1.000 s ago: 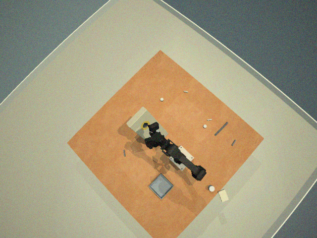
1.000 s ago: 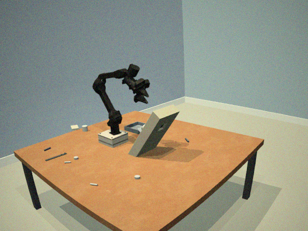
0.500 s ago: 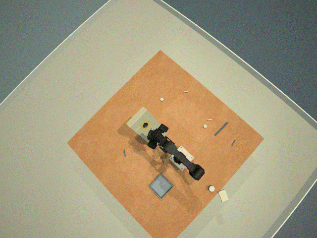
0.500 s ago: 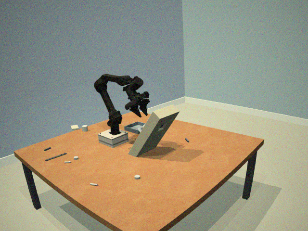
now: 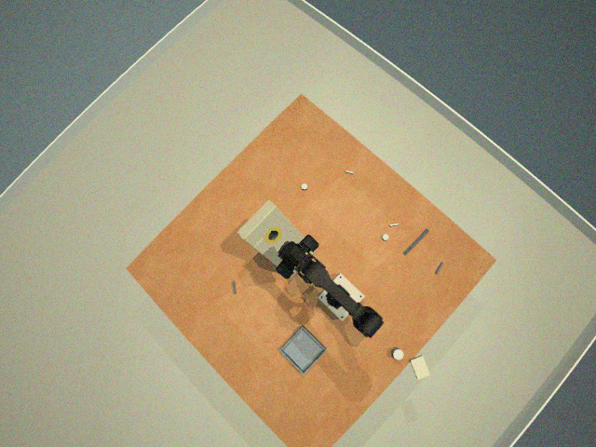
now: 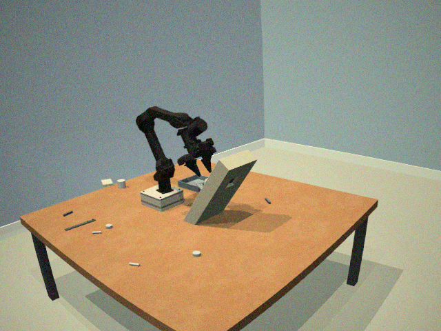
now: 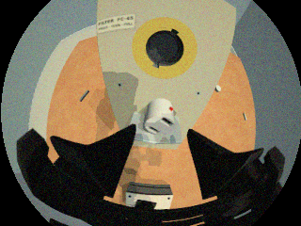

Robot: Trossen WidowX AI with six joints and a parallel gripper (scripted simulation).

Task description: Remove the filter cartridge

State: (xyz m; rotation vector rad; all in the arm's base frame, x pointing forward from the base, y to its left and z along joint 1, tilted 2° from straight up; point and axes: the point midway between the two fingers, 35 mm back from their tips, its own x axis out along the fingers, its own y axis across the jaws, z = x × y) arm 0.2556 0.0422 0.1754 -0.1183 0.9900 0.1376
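The white filter cartridge [image 7: 159, 114] is out of its socket. It lies tilted on a pale ledge at the foot of the service panel [image 5: 285, 217] [image 6: 206, 194] [image 7: 113, 56], its two dark slots and a red dot showing in the wrist view. The panel leans back; its yellow ring [image 5: 266, 237] [image 7: 140, 48] surrounds a dark, empty socket. My gripper [image 6: 204, 174] [image 7: 162, 130] is open and empty, its fingertips apart above the ledge, one to either side of the cartridge in the wrist view. The grey tray [image 5: 303, 351] [image 6: 187, 185] is empty in the overhead view.
The robot base [image 5: 353, 287] [image 6: 162, 200] [image 7: 150, 200] stands between the panel and the right part of the table. A white cylinder [image 5: 397, 354] [image 6: 121, 183] stands near the table edge. A dark bar [image 5: 415, 241] [image 6: 80, 225] and several small pieces lie around.
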